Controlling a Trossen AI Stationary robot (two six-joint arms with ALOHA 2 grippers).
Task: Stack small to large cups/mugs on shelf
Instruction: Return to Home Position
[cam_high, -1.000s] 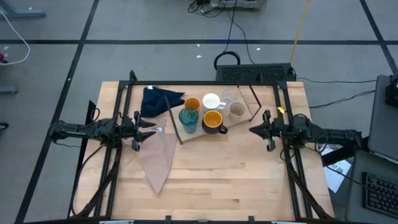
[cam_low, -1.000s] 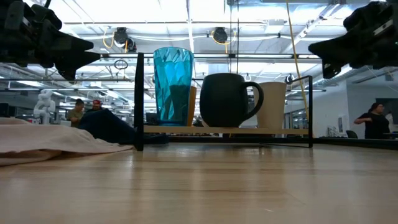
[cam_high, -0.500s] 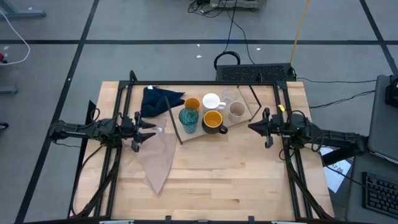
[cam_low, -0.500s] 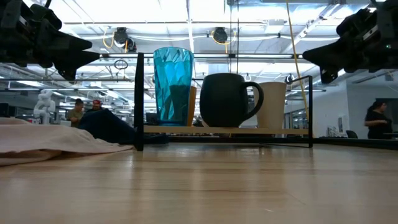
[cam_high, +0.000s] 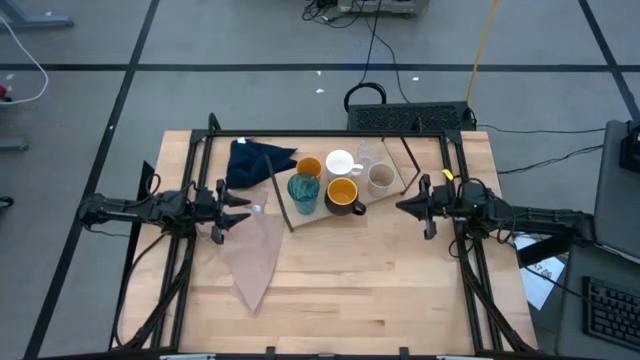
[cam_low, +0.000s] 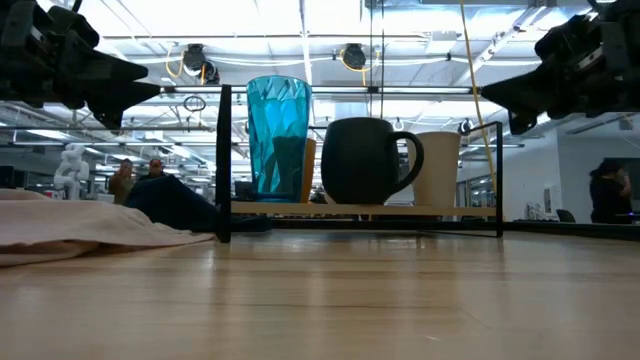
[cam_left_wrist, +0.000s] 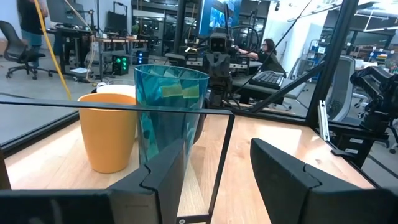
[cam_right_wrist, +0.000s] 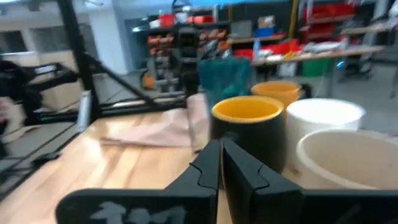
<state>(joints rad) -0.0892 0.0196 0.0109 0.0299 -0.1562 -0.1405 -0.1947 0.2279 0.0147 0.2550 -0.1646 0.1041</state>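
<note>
Six cups (cam_high: 341, 190) were grouped on the shelf (cam_low: 450, 210) at the wooden table's (cam_high: 340, 290) far middle, within a workshop room. The left gripper's (cam_high: 243, 207) fingers (cam_left_wrist: 168, 168) were spread; the right gripper's (cam_high: 402, 207) were pressed together.

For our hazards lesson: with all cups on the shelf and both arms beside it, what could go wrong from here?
The shut right claw hangs close to the shelf by the grey-beige cup; a stray swing could clip either. The tall teal tumbler stands at the end nearest the open left claw and could tip if bumped.
</note>
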